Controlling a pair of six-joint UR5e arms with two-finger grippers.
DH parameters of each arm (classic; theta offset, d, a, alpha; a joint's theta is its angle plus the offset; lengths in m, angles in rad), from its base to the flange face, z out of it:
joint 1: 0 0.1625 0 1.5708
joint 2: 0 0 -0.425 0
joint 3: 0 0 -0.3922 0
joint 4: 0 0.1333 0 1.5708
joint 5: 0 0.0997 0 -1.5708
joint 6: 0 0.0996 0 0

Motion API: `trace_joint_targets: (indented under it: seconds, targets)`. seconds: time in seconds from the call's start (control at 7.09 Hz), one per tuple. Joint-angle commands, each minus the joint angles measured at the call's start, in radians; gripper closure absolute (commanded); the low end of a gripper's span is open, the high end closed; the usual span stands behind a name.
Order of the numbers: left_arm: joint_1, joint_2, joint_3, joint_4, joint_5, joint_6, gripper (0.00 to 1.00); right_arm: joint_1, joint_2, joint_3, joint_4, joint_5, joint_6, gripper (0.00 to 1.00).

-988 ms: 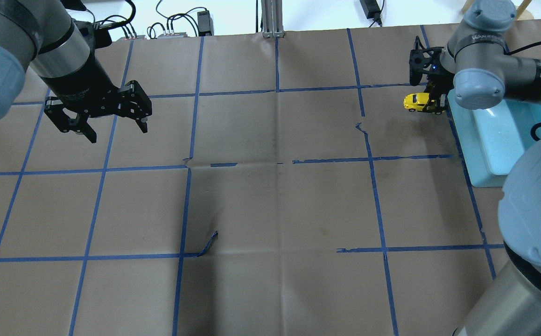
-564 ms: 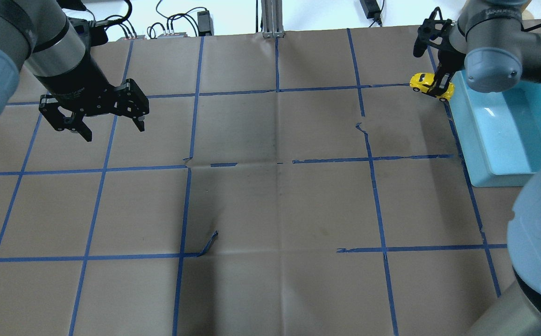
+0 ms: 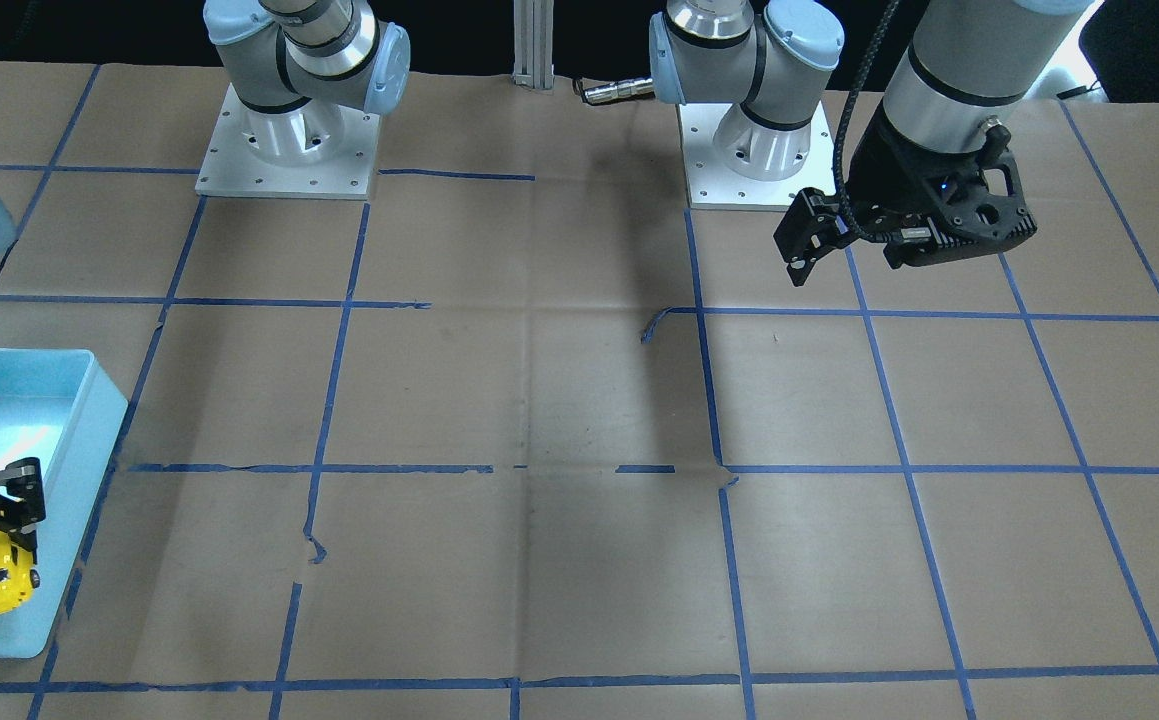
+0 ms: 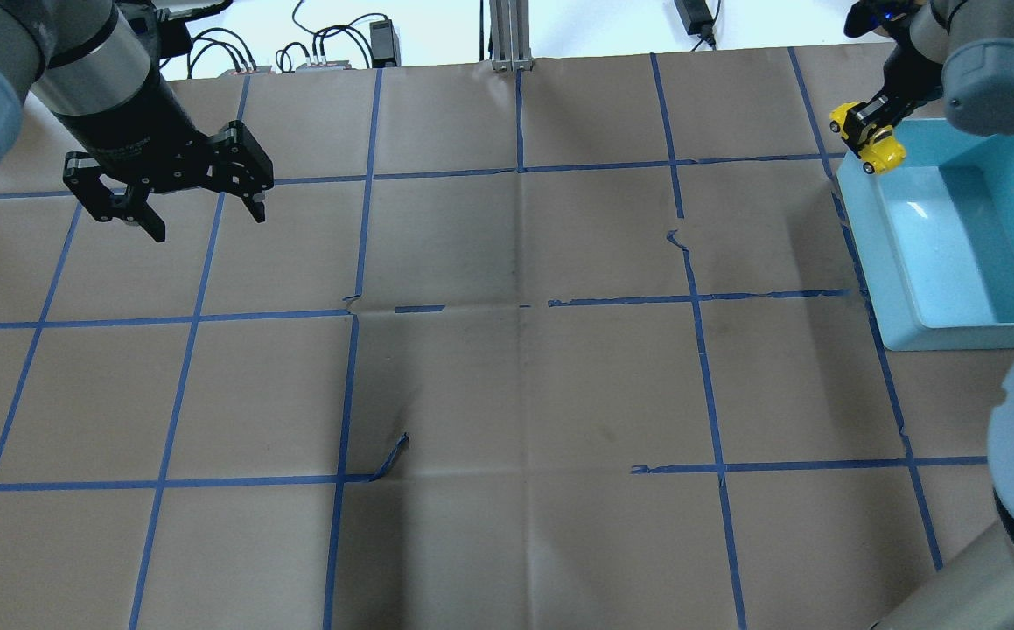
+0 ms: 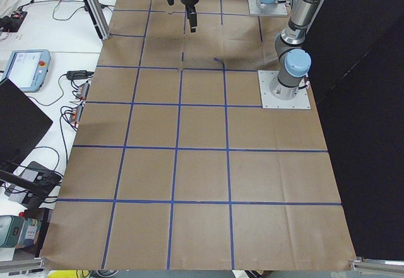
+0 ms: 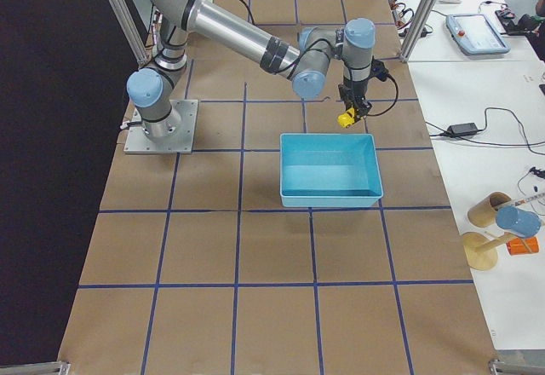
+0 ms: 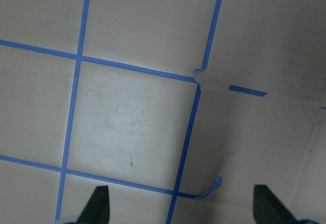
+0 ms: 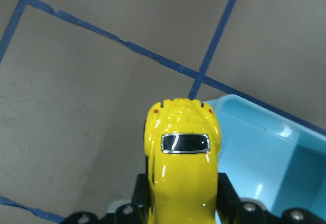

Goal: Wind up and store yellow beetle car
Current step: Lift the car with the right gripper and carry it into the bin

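**Car held over bin corner, not dropped yet**

Risk first. The yellow beetle car [image 4: 870,140] hangs above the far corner of the blue bin [image 4: 953,337], on the side toward the table centre. The right wrist view shows one part of it over the bin floor and the rest over the brown paper outside the bin. If let go here, it could likely clip the bin rim and tip out onto the table. If the spring is wound, a landing on its wheels outside the bin could send it rolling off. It should be moved further over the bin interior before letting go. The grip may also be shallow, so a fast swing could twist the car.

The right gripper [image 4: 867,131] is closed on the car. A finger presses on each side of the body, and the rounded end with the dark window sticks out past the fingertips. The car is lifted clear of the bin and touches neither rim nor floor.

The left gripper [image 4: 209,219] is well apart from the bin across the table. Its jaws are spread wide and hold nothing.
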Motion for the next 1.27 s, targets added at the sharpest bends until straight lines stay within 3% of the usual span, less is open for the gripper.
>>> trace_joint_targets:
  seconds: [0.0,0.28,0.56,1.13]
  targets:
    - [0.002,0.026,0.006,0.003,0.010,0.004,0.01,-0.096,-0.046,-0.020,0.131,-0.025,0.242,0.87]
    - [0.004,0.027,0.001,0.003,0.010,0.013,0.01,-0.265,-0.038,-0.025,0.181,0.060,0.222,0.86]
    - [-0.002,0.028,-0.003,0.004,0.012,0.103,0.01,-0.277,0.021,-0.019,0.172,0.064,0.229,0.86]
    - [-0.076,0.027,-0.015,0.020,0.018,0.085,0.01,-0.269,0.101,0.003,0.120,0.062,0.160,0.86]
